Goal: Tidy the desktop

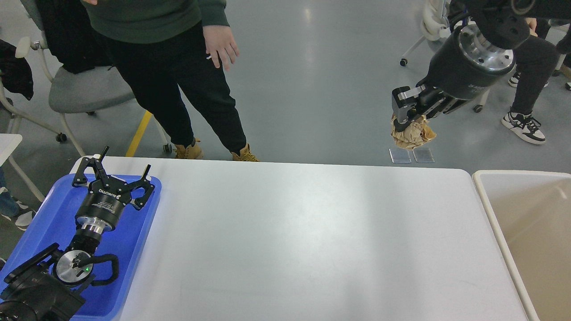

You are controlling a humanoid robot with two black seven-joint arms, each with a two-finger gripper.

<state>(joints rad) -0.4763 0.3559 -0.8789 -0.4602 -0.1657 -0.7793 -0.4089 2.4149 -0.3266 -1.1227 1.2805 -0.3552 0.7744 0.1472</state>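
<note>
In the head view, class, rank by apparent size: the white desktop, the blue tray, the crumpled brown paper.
1. White desktop, largest.
2. Blue tray, partly cut off.
3. Crumpled brown paper, smallest, though held up in the right hand, so distance may mislead.

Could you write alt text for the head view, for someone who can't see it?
The robot's right hand holds crumpled brown paper raised beyond the white desktop, near a beige bin. Its open left hand hovers over a blue tray.
</note>
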